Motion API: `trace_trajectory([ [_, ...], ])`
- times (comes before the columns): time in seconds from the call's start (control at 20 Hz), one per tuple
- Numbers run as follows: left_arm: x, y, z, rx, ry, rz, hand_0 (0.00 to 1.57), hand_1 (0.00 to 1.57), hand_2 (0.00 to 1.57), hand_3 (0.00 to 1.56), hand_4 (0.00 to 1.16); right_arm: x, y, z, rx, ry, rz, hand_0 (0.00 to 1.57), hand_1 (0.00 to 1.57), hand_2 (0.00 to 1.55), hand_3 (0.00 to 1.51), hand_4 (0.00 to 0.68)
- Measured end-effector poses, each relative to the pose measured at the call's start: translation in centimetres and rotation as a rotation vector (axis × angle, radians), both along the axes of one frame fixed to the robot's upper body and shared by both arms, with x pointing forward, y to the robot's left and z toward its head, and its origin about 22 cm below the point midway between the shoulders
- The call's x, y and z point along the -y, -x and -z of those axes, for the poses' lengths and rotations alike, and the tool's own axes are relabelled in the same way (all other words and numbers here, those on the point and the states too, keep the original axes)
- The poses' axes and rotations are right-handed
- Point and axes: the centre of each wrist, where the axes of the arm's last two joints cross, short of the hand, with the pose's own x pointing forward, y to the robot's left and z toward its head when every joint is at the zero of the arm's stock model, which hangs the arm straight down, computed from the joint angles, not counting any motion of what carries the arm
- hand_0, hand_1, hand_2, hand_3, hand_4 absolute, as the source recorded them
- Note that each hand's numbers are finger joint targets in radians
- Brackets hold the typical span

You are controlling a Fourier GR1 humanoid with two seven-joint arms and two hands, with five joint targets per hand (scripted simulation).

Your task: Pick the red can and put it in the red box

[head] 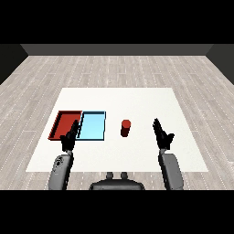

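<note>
White tabletop (137,151), small upright red cylindrical can (125,127) untouched, right hand (162,135) beside it with fingers straight and apart — a clumsy sideways reach could topple it!

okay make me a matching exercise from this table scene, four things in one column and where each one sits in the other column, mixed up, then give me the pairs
Things:
1. red can
2. red tray
3. light blue tray
4. right hand

Places:
A. farthest left on the table
B. standing upright between the trays and the right hand
C. right of the can, fingers straight
D. directly beside the red tray, on its right

Pairs: 1-B, 2-A, 3-D, 4-C
</note>
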Motion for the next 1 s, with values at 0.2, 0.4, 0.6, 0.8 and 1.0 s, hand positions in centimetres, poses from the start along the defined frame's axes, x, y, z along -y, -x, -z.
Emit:
trace_trajectory([
  [0.2, 0.2, 0.0, 0.1, 0.01, 0.011, 0.017, 0.0, 0.0, 0.0, 0.0, 0.0, 1.4, 0.4, 0.0, 0.02, 0.019, 0.002, 0.0, 0.0, 0.0, 0.0, 0.0],
  [0.4, 0.9, -0.7, -1.4, 0.171, 0.063, 0.051, 0.0, 0.0, 0.0, 0.0, 0.0, 2.6, 0.7, -1.3, 0.134, -0.007, -0.028, 0.0, 0.0, 0.0, 0.0, 0.0],
  [0.6, 1.0, -0.1, -1.1, 0.362, 0.108, 0.071, 0.0, 0.0, 0.0, 0.0, 0.0, 3.7, 1.0, -1.9, 0.268, -0.041, -0.073, 0.0, 0.0, 0.0, 0.0, 0.0],
  [0.8, 1.0, 0.2, -0.6, 0.441, 0.13, 0.083, 0.0, 0.0, 0.0, 0.0, 0.0, 4.3, 1.4, -0.9, 0.321, -0.058, -0.089, 0.0, 0.0, 0.0, 0.0, 0.0],
  [1.0, 0.7, 0.3, 0.2, 0.47, 0.141, 0.087, 0.0, 0.0, 0.0, 0.0, 0.0, 4.3, 1.6, -0.6, 0.34, -0.061, -0.101, 0.0, 0.0, 0.0, 0.0, 0.0],
])
